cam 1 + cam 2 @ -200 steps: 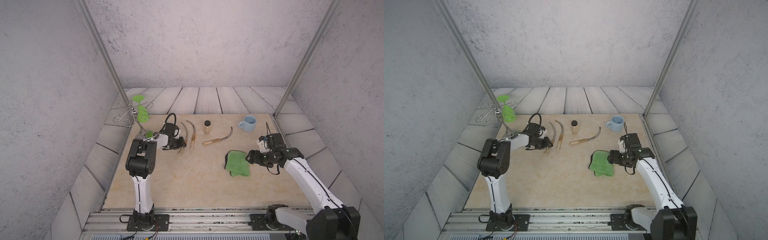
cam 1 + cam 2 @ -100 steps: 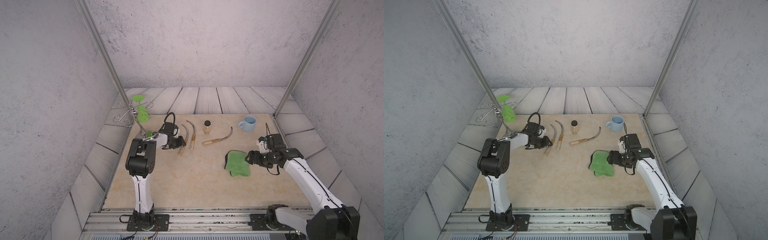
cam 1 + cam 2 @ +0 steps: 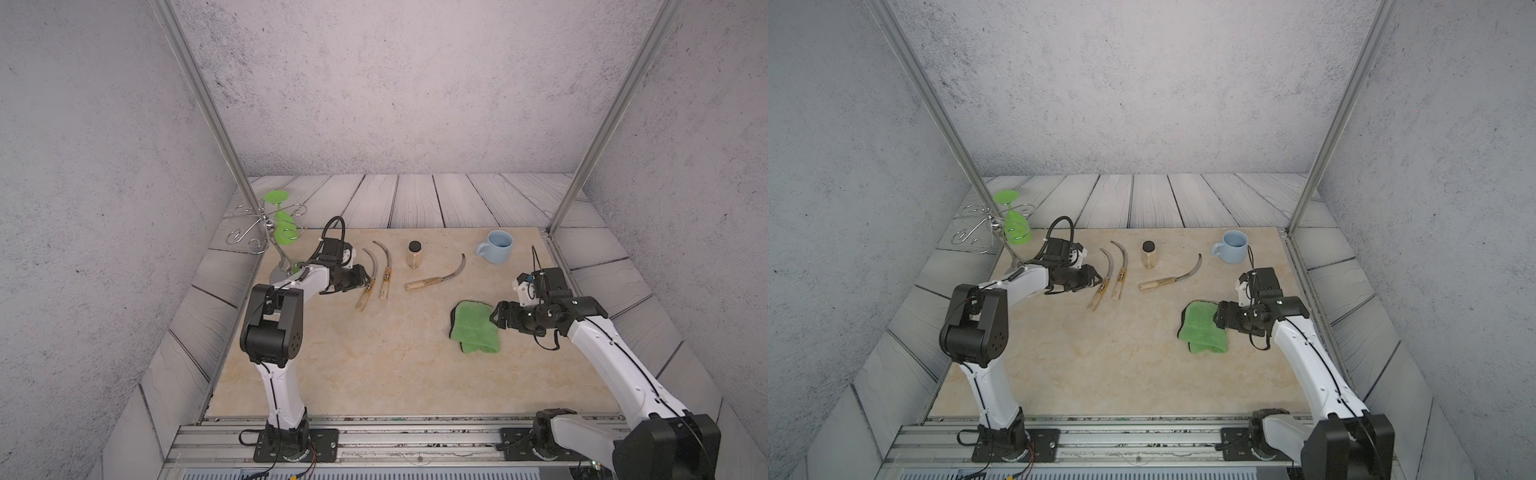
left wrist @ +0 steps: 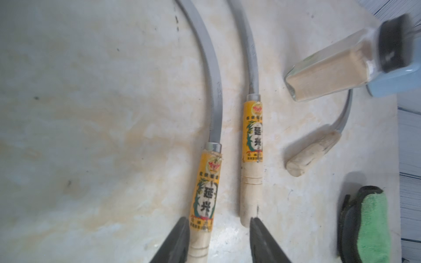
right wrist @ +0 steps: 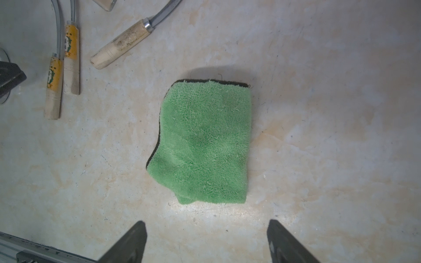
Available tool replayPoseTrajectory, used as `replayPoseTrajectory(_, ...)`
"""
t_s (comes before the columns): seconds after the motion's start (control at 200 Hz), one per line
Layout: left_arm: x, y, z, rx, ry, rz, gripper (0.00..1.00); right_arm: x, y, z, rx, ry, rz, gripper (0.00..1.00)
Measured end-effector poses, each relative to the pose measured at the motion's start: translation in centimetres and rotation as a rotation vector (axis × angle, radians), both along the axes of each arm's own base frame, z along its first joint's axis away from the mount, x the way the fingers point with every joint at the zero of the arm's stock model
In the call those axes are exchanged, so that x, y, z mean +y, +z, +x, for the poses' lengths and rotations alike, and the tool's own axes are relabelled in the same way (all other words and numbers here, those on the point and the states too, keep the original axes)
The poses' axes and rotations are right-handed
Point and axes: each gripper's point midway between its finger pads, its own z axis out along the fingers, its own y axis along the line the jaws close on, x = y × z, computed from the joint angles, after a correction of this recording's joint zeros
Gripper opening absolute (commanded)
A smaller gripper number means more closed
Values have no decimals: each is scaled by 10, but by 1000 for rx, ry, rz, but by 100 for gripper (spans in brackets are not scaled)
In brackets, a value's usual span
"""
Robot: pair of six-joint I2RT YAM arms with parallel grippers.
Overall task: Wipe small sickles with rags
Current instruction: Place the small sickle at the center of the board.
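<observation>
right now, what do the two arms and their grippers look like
The left arm and right arm are smooth white shells joined by chunky black housings. The left gripper and right gripper are black with tapered wedge fingers. A thick black cable loop arches over the left wrist.

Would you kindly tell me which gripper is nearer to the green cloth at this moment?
Right. The right gripper hovers open just short of the green cloth, at its edge. The left gripper is far across the table, at the handles of the two labelled sickles.
</observation>
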Motion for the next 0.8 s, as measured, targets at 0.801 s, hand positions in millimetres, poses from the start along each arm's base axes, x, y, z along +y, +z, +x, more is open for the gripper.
replayPoseTrajectory(0.801, 68, 123, -74, -378, 178, 197, 60, -24, 35, 9, -290, -66, -102, 99)
